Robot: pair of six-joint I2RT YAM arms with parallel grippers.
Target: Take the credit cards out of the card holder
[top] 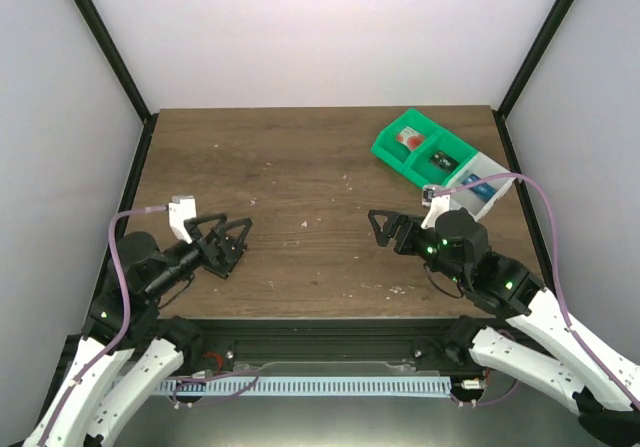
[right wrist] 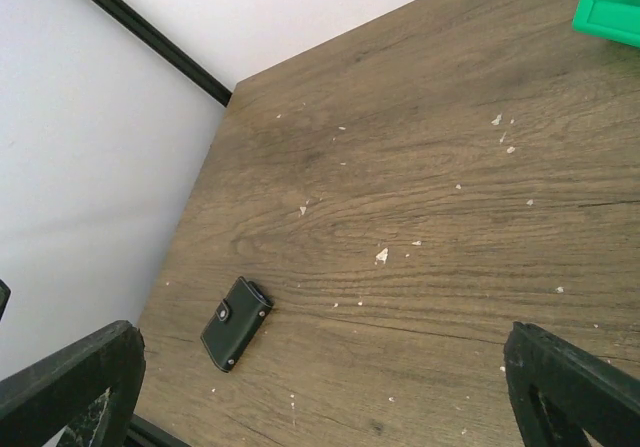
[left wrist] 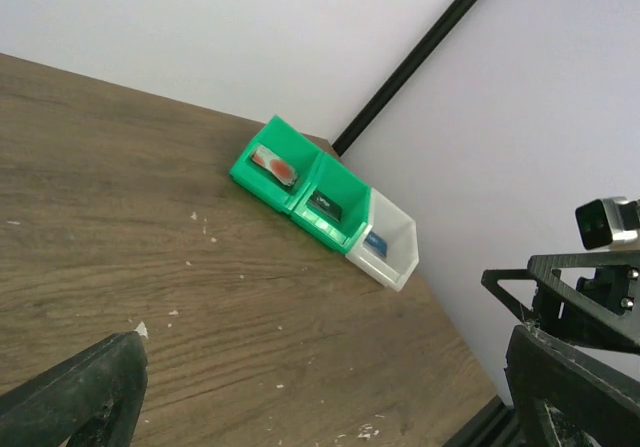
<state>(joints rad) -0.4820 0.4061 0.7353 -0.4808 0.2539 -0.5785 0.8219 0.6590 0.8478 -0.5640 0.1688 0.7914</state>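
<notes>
Wood-grain table is carrying the card holder, which is looking dark here and is lying flat with its tab snapped shut, close to the table's left edge and towards the near side; only the right wrist view is showing it whole. A pale credit card with a red circle is lying in the green bin at the far right corner, in the compartment farthest from the white bin. A dark item is sitting in the next compartment and a blue item in the white one. The left gripper and right gripper are hovering over the near table, fingers spread wide, gripping nothing.
</notes>
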